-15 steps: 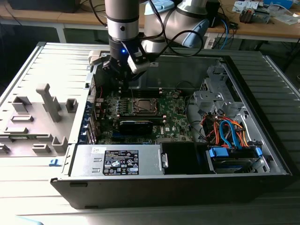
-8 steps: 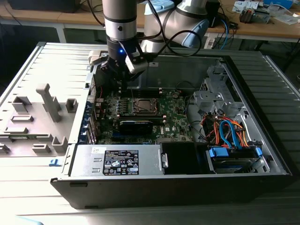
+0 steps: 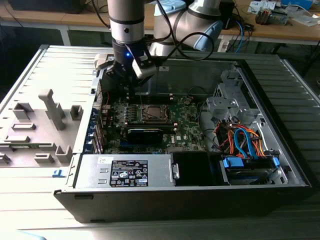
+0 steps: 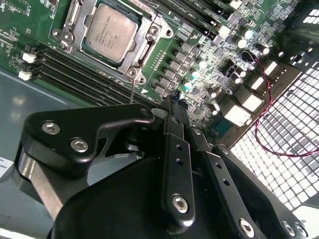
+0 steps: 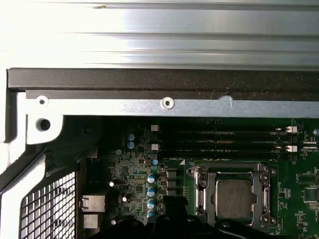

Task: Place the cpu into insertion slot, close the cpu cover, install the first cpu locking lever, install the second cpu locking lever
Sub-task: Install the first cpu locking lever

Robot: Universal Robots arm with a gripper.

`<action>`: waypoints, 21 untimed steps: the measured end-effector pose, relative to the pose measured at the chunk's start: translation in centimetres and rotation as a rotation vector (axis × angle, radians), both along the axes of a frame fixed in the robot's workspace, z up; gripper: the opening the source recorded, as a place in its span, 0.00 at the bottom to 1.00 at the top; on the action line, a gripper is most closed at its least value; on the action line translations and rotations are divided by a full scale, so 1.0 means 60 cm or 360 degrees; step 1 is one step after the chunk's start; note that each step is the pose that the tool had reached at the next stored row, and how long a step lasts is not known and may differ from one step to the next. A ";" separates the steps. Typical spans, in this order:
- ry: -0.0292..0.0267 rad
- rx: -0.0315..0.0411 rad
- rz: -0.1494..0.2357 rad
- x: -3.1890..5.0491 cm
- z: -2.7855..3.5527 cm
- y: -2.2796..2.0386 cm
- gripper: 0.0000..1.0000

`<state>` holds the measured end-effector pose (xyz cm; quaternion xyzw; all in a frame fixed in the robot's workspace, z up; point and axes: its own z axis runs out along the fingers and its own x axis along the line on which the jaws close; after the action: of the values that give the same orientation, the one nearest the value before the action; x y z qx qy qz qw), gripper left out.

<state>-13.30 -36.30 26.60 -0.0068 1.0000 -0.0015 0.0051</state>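
Hanging over the green board beside the insertion slot [image 3: 153, 113], the gripper [image 4: 172, 107] had its fingers pinched together on nothing, while the cpu [image 4: 110, 33] lay seated in that slot with the cpu cover [image 5: 234, 196] seemingly down, levers unclear.

Print is there but none of it can be read: a black label [image 3: 128, 173] on the grey power supply box [image 3: 120, 171], and faint etched lines on the cpu [image 4: 110, 32] lid.
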 end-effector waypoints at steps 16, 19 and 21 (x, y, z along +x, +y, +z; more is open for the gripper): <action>0.00001 0.0003 0.0000 -0.012 -0.001 0.0044 0.11; -0.00002 0.0030 0.0000 -0.012 -0.002 0.0073 0.11; 0.00001 0.0060 0.0000 -0.011 -0.001 0.0089 0.11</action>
<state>-13.99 -35.76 26.51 -0.0066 0.9998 0.0172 0.0052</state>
